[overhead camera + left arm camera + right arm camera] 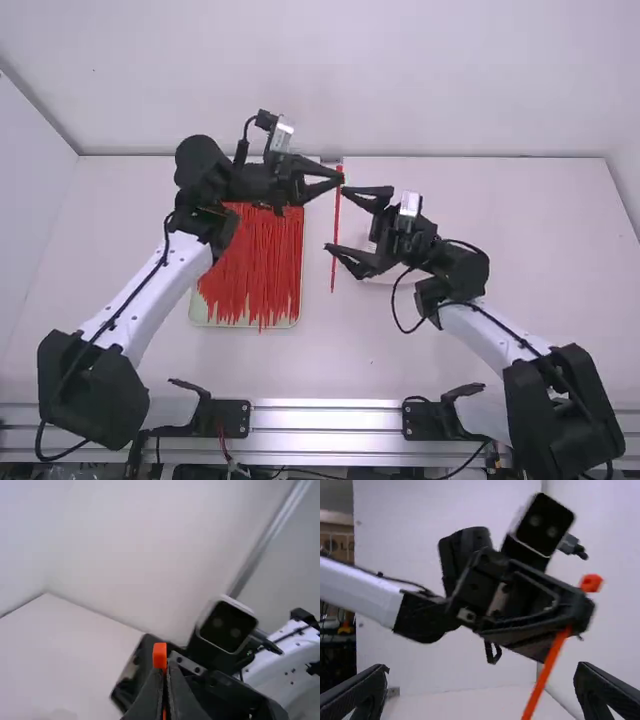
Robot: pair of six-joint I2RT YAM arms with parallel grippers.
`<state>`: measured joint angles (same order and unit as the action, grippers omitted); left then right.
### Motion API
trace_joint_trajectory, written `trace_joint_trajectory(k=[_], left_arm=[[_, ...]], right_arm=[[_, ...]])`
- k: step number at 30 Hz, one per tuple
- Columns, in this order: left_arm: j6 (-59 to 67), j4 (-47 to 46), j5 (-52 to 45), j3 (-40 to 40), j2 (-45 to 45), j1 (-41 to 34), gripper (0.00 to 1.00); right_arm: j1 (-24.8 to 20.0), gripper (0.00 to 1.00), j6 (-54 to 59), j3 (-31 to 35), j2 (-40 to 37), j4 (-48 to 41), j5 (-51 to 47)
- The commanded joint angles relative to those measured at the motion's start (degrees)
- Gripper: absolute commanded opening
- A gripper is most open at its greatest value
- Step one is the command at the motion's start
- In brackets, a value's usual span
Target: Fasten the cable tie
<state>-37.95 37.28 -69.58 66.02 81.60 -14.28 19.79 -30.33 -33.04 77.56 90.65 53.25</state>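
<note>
Pile (255, 265) of red ties lay on a white tray (196, 315), left of middle on the table (540, 220). My left gripper (338, 181) was over the tray's far right corner, clamped tight on one red tie (335, 240) just under its head (159, 655), which stuck out past the fingertips. Tie hung straight down from there, just right of the pile, its lower end free. My right gripper (338, 221) sat just right of the tie, spread wide. One finger was near the tie's top, the other near its lower end, and the tie ran between them. Couldn't tell if either finger touched it.
</note>
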Motion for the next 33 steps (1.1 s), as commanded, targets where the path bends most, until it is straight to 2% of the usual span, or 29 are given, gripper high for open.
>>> trace_joint_trajectory(k=[1, 9, 15, 20, 24, 25, 27, 29, 33], left_arm=[[-0.2, -1.4, 2.8, 1.6, 0.4, 1.6, 0.02], [-1.7, -5.0, 4.7, 1.6, 0.4, 4.8, 0.02], [-1.2, -6.8, 8.6, 1.6, 0.5, 5.2, 0.02], [-1.3, -8.8, 8.6, 3.5, 2.6, 5.4, 0.02], [-1.0, -14.3, 8.0, 7.5, 5.5, 5.3, 0.02], [-1.3, -16.0, 6.0, 9.9, 7.6, 5.3, 0.02], [-1.7, -18.4, 4.0, 12.8, 10.1, 5.3, 0.02], [-1.8, -20.7, 3.6, 14.4, 11.4, 5.3, 0.02], [-1.7, -27.7, 3.5, 17.7, 13.7, 5.3, 0.02]], right_arm=[[-1.3, 0.99, 5.4, -1.8, 0.0, 0.4, 6.9], [-5.9, 0.99, 5.3, -1.8, 0.0, -8.7, 4.4], [-7.8, 0.99, 6.3, -1.8, 0.0, -8.4, 5.9], [-6.6, 0.99, 17.9, -1.8, 0.0, -8.4, 11.3], [-4.8, 0.99, 26.3, -1.8, 0.0, -8.5, 16.5], [-4.2, 0.99, 31.7, -1.8, 0.0, -8.5, 19.5], [-3.4, 0.99, 34.8, -1.8, 0.0, -8.5, 21.0], [-3.2, 0.99, 36.7, -1.8, 0.0, -8.5, 22.6], [-3.5, 0.99, 47.3, -1.8, 0.0, -8.7, 29.5]])
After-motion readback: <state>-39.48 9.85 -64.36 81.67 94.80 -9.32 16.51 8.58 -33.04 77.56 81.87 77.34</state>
